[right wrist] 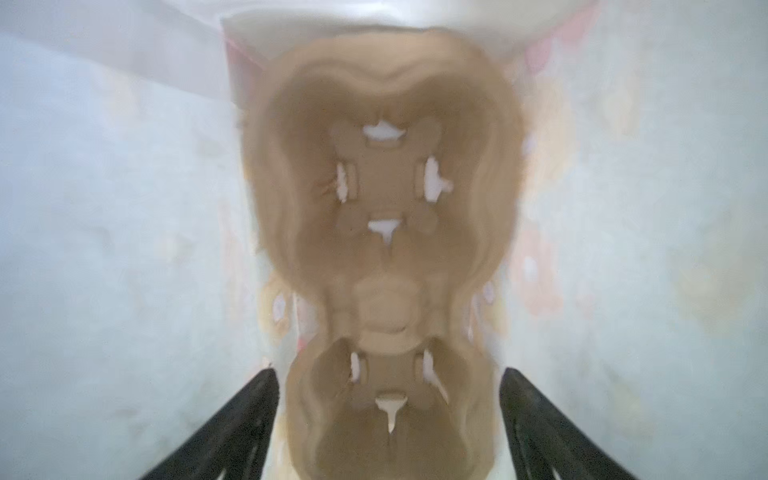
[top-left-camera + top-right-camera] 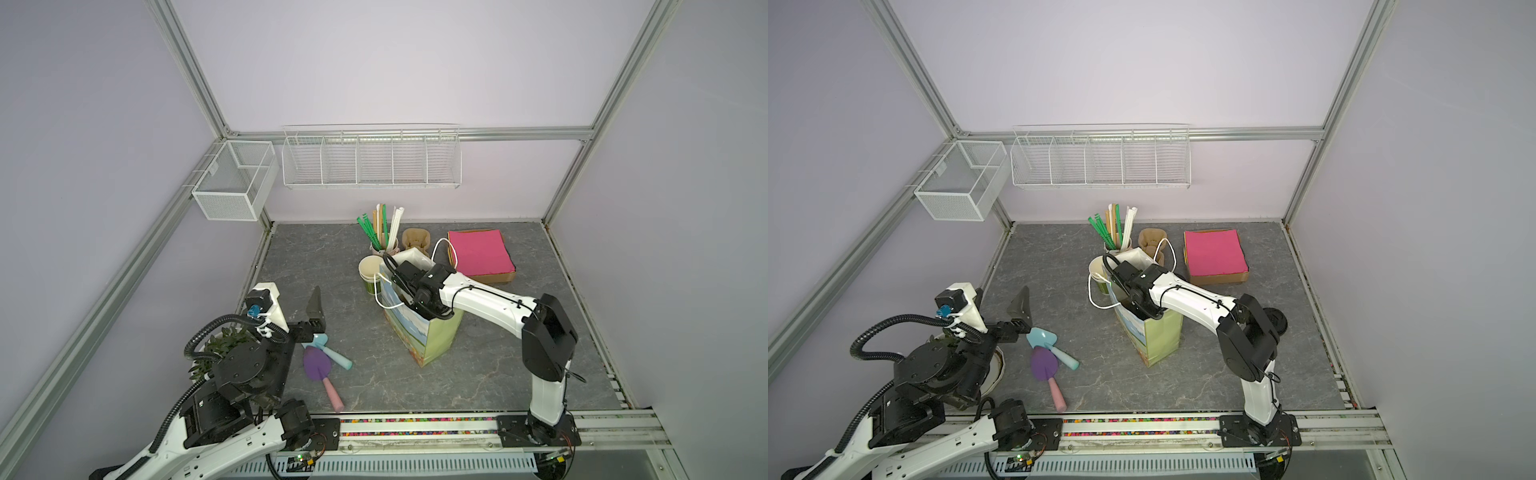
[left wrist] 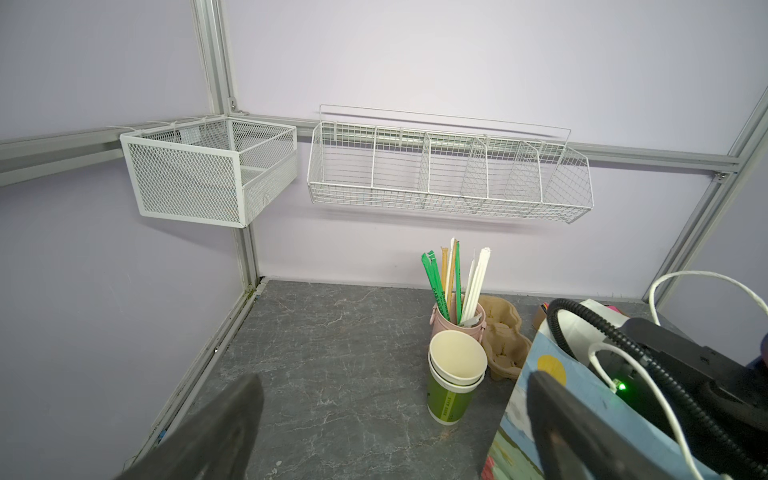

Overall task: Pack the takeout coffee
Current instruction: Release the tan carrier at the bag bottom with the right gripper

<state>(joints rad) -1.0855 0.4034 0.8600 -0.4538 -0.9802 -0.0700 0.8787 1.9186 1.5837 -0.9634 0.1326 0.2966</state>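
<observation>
Right wrist view: right gripper [image 1: 387,374] released, fingers [image 1: 232,432] straddling cup carrier [image 1: 386,187] lengthwise inside bag [image 2: 440,336]; left gripper [image 2: 319,308] spread, well apart.

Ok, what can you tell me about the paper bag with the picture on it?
The paper bag is tall, with pale green sides and a printed front: blue sky, yellow sun. White cord handles loop from its top. It stands upright and open on the grey table, by the stacked green cups. The right gripper reaches inside, where a brown cup tray lies.
</observation>
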